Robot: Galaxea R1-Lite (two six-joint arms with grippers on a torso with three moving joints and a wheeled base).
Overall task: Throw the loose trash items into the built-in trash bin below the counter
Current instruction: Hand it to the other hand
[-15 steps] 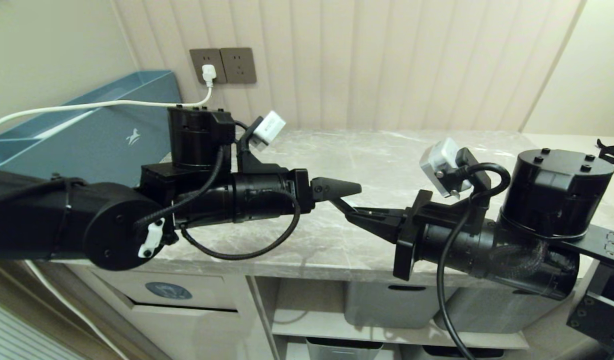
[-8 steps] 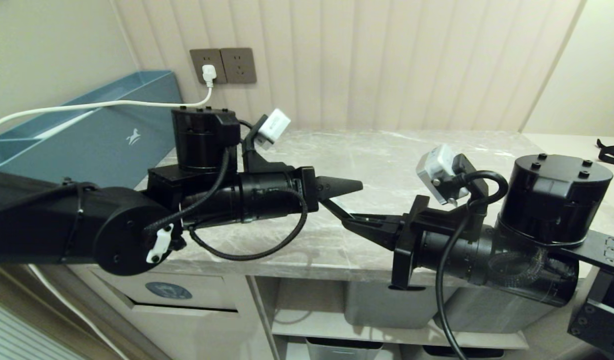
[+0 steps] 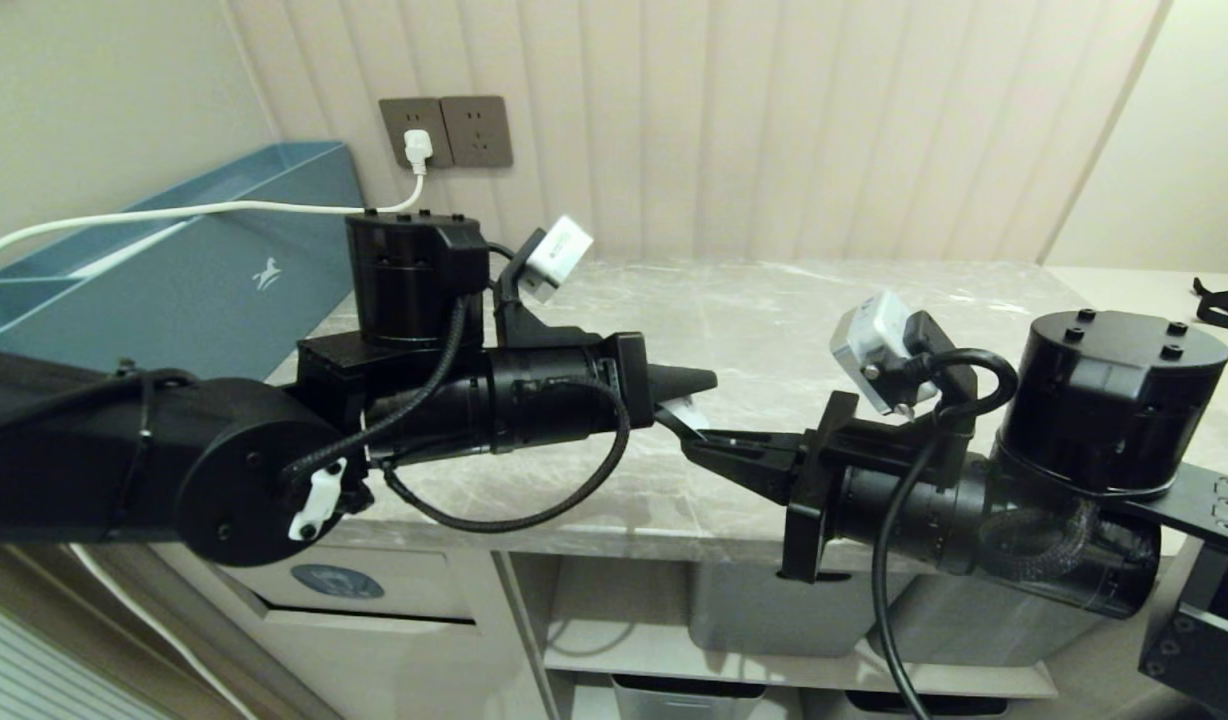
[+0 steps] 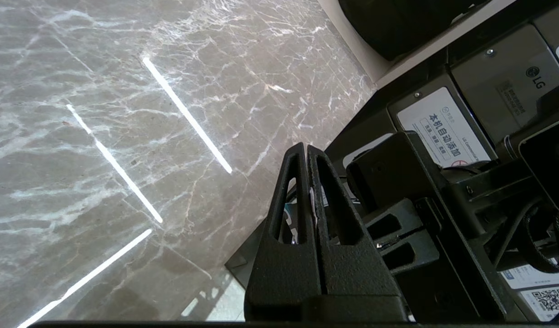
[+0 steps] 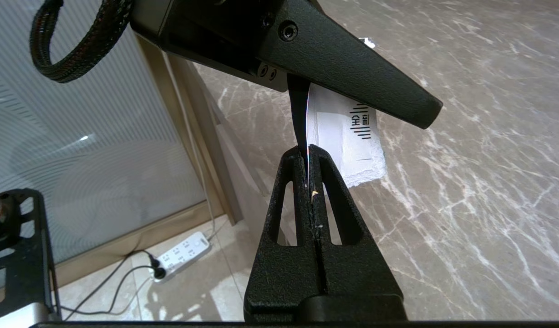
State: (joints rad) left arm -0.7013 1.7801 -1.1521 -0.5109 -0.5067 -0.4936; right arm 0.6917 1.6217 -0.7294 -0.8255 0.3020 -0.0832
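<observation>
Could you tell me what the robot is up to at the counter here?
Both arms meet above the counter. The right gripper is shut on a thin wrapper with a white end, and the left gripper is closed on the same wrapper, apparently a handover. The built-in trash bin sits below, at the robot's left.

Matte black arms (image 3: 534,400), braided cables (image 3: 514,515)
</observation>
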